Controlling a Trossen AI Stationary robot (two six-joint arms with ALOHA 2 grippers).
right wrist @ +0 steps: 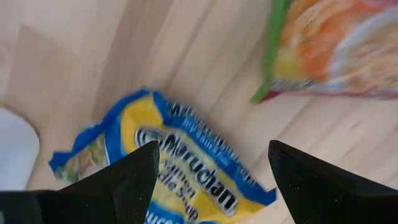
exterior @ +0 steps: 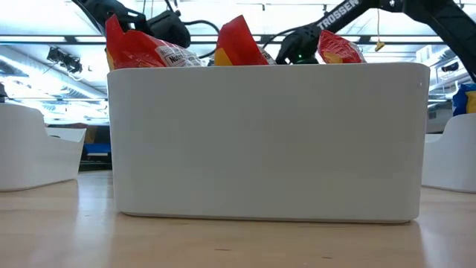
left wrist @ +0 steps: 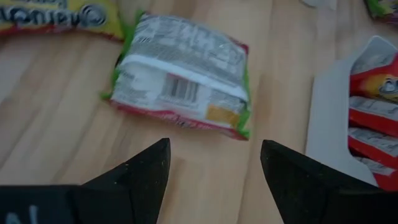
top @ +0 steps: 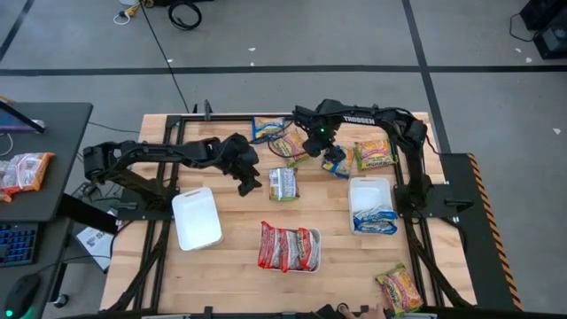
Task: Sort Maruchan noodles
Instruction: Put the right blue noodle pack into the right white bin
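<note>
L gripper (left wrist: 214, 171) is hovering part open over green packet (left wrist: 183, 78); R gripper (right wrist: 211, 177), open wider, over blue packet (right wrist: 168, 165). Straddle packets' short sides, drop straight.

"Maruchan" stands in white lettering on the blue-and-yellow noodle packet (right wrist: 180, 180). "TROSSEN" is printed in white on the right arm (top: 359, 112). A barcode, digits unreadable, marks the face-down green-edged packet (left wrist: 181, 78).

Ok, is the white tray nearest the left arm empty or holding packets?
Empty: the white tray shows only bare white inside from above, no packets.
</note>
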